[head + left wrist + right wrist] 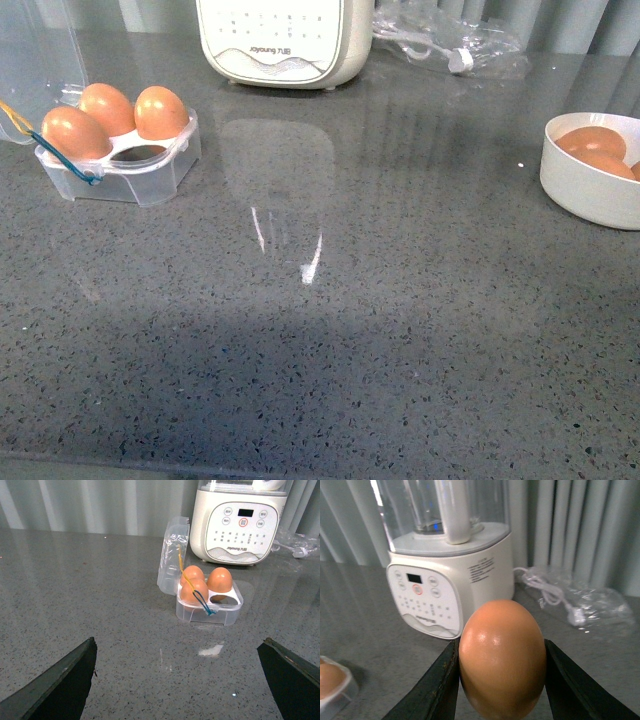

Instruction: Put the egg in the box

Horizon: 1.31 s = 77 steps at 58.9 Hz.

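Note:
In the right wrist view my right gripper is shut on the egg, a smooth orange-brown egg held upright between both dark fingers, above the countertop. The box is a clear plastic case at the far left of the counter with its lid open; three brown eggs fill three cups and the front right cup is empty. The left wrist view shows the box ahead, with blue and yellow bands over one egg. My left gripper hangs open above bare counter, well short of the box. Neither arm shows in the front view.
A white kitchen appliance stands at the back centre, with a bagged cable to its right. A round white bowl holding brown eggs sits at the right edge. The grey speckled counter stretches between box and bowl.

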{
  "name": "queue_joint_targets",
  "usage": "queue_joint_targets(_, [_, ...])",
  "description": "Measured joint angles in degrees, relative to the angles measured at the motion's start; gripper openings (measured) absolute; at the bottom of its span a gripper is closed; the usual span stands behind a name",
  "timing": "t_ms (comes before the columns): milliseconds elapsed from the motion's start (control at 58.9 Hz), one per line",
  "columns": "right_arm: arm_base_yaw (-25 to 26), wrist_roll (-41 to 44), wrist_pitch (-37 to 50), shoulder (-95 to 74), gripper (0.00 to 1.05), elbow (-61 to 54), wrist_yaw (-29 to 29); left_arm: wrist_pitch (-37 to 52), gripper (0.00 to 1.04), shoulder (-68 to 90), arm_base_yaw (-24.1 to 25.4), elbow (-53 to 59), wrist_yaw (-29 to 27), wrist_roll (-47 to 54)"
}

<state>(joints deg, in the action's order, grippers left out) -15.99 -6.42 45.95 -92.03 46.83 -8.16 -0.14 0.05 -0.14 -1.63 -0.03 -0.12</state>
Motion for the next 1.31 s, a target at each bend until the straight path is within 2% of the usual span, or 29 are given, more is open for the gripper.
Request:
queue_joint_targets(204, [-7.8,-3.3,-1.0,-5.0,0.41,4.5,-1.7,0.0,0.98,0.0,0.0,0.0,0.0,0.0])
queue_joint_targets(373, [-11.8,-3.1,-2.8,-8.4,0.41,8.2,-5.1,0.0,0.98,0.0,0.0,0.0,0.0,0.0])
queue_joint_targets(747, [-15.9,4.7,-9.7,-14.4,0.41,13.5,-13.1,0.0,0.98,0.0,0.0,0.0,0.0,0.0])
queue_joint_targets(1306, [-19.8,9.9,-13.7,-20.3,0.41,21.0,-10.8,0.0,0.98,0.0,0.0,0.0,0.0,0.0])
